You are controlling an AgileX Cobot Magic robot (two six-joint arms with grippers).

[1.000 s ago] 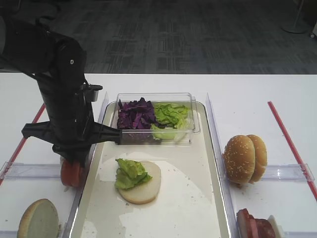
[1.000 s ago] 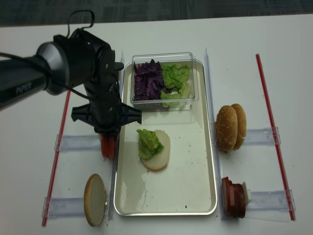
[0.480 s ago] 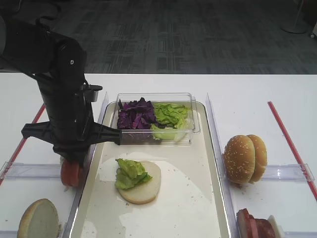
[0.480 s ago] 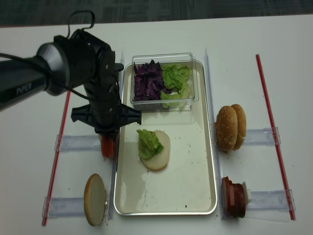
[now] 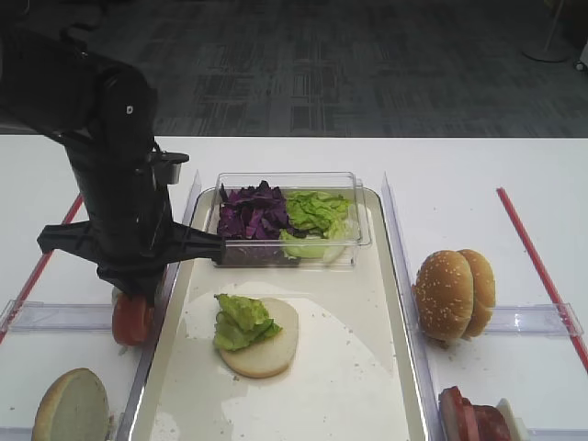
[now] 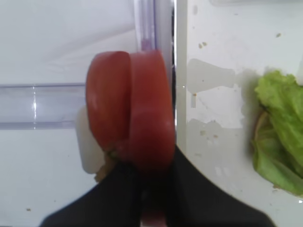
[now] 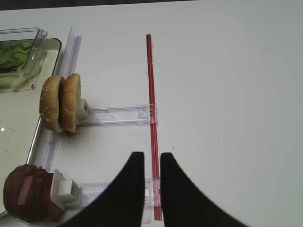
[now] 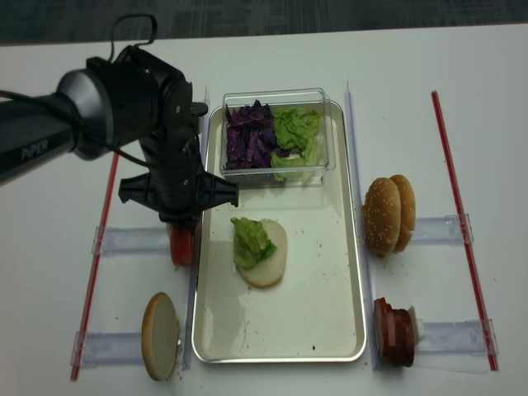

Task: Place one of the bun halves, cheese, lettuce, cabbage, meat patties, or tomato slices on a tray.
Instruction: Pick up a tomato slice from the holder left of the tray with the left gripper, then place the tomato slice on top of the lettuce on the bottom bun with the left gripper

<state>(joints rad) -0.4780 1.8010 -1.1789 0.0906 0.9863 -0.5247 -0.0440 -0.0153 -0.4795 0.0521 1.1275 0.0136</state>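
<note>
left claw (image 6: 149, 189) clamped on a tomato slice (image 6: 149, 109) beside the tray (image 8: 346, 272); bun base (image 8: 268, 252) and lettuce (image 8: 249, 239) placed, tomato pending.

"PiPER" in pale letters along the left arm (image 8: 37, 148), wholly in view.

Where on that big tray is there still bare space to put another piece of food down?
The tray is bare along its near end, below the bun bottom topped with lettuce, and in the strip between that bun and the right rim. The far end is crowded: the clear box of cabbage and lettuce fills it.
</note>
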